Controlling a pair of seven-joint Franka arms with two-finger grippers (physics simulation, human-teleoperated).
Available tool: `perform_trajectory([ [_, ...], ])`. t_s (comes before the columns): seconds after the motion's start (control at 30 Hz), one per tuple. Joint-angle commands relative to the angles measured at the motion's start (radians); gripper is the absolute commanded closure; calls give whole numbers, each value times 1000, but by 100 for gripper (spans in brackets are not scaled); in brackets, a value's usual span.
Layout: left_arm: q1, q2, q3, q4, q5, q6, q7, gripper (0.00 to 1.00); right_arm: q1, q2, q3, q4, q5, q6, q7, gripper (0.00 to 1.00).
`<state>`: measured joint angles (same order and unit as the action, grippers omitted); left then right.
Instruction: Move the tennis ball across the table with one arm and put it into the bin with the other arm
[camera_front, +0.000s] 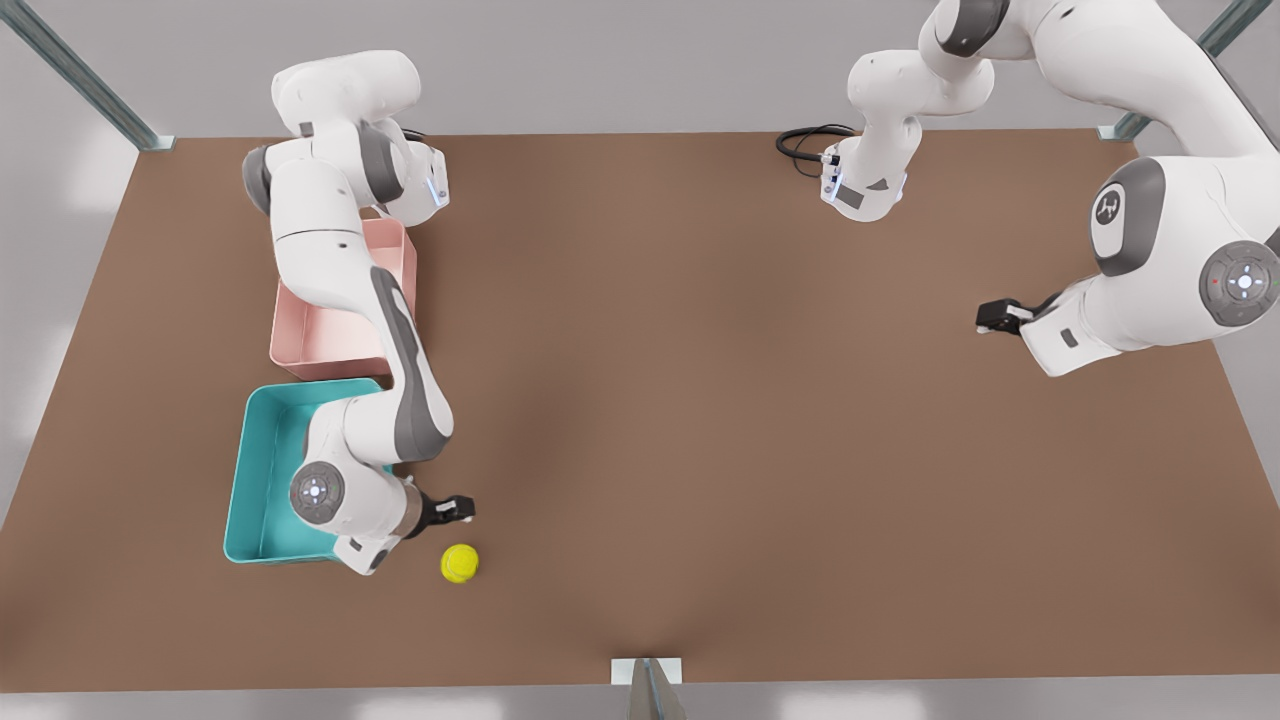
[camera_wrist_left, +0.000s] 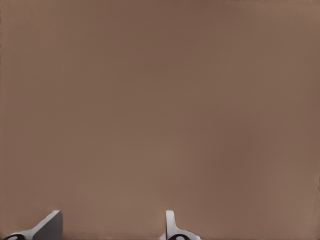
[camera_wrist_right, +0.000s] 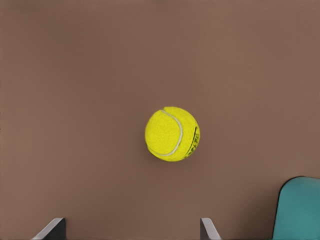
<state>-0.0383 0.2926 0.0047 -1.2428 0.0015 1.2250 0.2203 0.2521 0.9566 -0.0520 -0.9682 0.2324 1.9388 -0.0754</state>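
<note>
A pink bin (camera_front: 345, 330) sits toward the front view's left, low-walled and rectangular, with its open top partly hidden behind a white arm link. It lies just beside a teal one, on that one's far side, their short ends nearly touching. A black cable (camera_front: 803, 143) loops at the far edge. Grey metal posts (camera_front: 85, 78) slant at the far corners, each on a small foot, and a bracket (camera_front: 647, 673) clamps the near edge at its middle.
</note>
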Motion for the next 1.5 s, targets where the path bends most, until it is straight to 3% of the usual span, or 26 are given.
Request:
perform_trajectory([
  [0.0,0,-3,0,0,-3,-19,-341,0,-1,36,21,17,18,249,-127,0],
  [0.17,1,-3,1,0,-1,-30,-341,0,-57,47,75,11,36,330,-593,0],
  [0.33,-8,7,-8,-3,-8,-21,-343,0,-88,37,92,-55,38,285,-788,0],
  [0.87,-3,25,-8,-3,-8,1,-337,0,-88,136,93,-40,143,425,-807,0],
  [1.17,0,26,-8,-4,-9,-10,-337,0,-94,68,90,-64,209,347,-802,0],
  [1.23,0,33,-8,-4,-9,-7,-337,0,-100,74,54,-72,209,364,-750,0],
  [1.33,0,34,-8,-4,-9,-9,-337,0,-94,83,50,-67,245,391,-409,0],
  [1.47,0,34,-6,-4,-9,-9,-337,0,-73,111,50,-58,245,474,-365,0],
])
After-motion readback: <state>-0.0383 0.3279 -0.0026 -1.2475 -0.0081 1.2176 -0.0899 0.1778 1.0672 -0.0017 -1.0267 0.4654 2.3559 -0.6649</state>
